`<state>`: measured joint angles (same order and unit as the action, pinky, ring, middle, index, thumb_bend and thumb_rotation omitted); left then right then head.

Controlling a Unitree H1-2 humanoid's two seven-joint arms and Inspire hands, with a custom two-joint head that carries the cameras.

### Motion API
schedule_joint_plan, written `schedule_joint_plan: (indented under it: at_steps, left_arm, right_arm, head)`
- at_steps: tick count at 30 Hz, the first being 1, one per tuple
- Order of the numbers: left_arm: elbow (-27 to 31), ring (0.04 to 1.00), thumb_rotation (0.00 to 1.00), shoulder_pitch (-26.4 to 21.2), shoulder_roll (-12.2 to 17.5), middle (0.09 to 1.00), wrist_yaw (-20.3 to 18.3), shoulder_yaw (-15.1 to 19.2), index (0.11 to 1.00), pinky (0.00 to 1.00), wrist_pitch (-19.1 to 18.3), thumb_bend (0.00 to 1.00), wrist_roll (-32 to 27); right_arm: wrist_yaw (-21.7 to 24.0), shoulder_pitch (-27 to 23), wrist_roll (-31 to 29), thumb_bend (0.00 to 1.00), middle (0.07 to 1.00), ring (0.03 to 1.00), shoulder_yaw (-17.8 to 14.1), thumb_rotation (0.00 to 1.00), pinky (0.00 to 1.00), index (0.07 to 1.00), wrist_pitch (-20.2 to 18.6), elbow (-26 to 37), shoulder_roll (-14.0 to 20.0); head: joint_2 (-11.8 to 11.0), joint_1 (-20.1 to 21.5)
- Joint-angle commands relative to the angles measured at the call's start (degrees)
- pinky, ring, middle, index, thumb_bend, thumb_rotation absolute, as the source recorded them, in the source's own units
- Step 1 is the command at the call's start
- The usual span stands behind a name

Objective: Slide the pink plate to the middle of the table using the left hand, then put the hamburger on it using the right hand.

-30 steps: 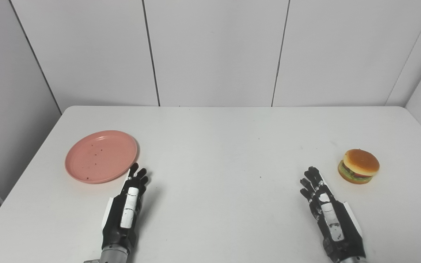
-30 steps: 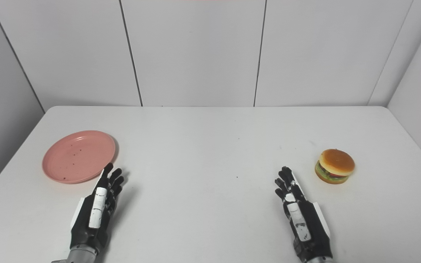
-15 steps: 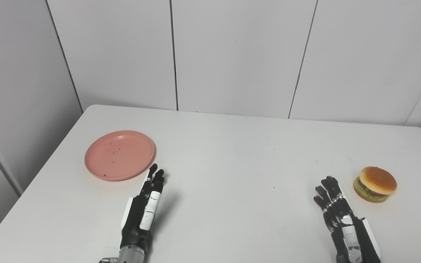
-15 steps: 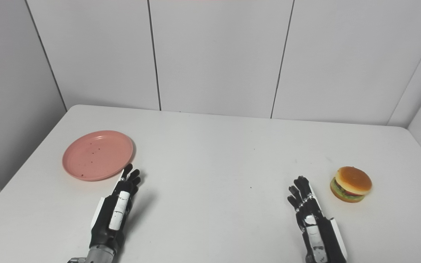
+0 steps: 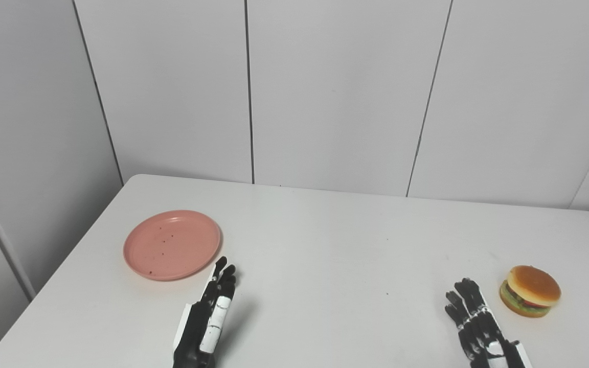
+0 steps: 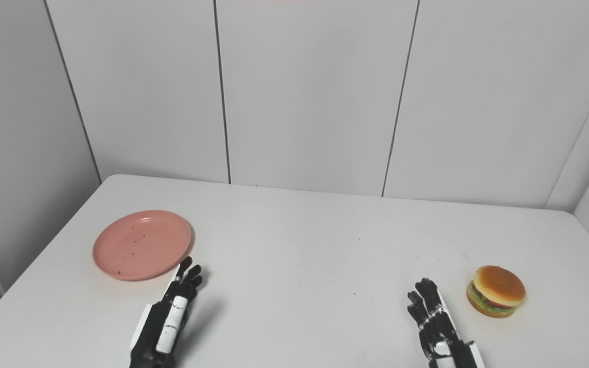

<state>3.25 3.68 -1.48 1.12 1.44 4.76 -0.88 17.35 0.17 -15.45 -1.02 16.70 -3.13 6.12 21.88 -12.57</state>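
Neither step is done: round pink plastic plate (image 5: 172,245) left at the white table's (image 5: 325,245) left, toy hamburger (image 5: 530,298) untouched, left hand (image 5: 207,319) and right hand (image 5: 478,327) spread empty.

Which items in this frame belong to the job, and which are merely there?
Job items:
- pink plate, left side of table, bare
- hamburger, right side
- left hand, open
- right hand, open

Merely there:
- white table
- panelled wall

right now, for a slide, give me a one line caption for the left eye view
Open left robot hand beside round pink plate; open right robot hand near toy hamburger on white table.
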Motion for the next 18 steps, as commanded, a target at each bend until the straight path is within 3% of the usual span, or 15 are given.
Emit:
schedule_joint_plan:
  at_steps: [1,12,18]
  left_arm:
    - [-5.7,0.954,0.9,-1.9,-1.5,0.955,0.0,-1.4,0.949,0.99,1.7,0.79,0.6]
    - [-4.1,0.957,0.9,-1.2,-1.3,0.956,-0.2,-1.1,0.954,0.98,1.6,0.81,-0.3]
    - [2.5,0.964,0.87,-1.7,-1.9,0.961,-0.5,-0.5,0.944,0.99,0.0,0.85,-3.5]
  right_arm:
    - [-0.4,-5.4,-0.7,0.86,0.984,0.969,-2.3,0.88,0.99,0.973,-0.6,-11.0,2.6]
    - [-0.5,-5.0,-0.4,0.87,0.981,0.967,-1.9,0.88,0.98,0.968,-0.4,-10.5,2.0]
    - [-0.9,-4.8,0.6,0.89,0.975,0.964,-1.8,0.88,0.97,0.966,-0.3,-10.2,2.1]
  head:
    - [0.0,-0.1]
    - [0.7,1.7]
    - [1.7,1.9]
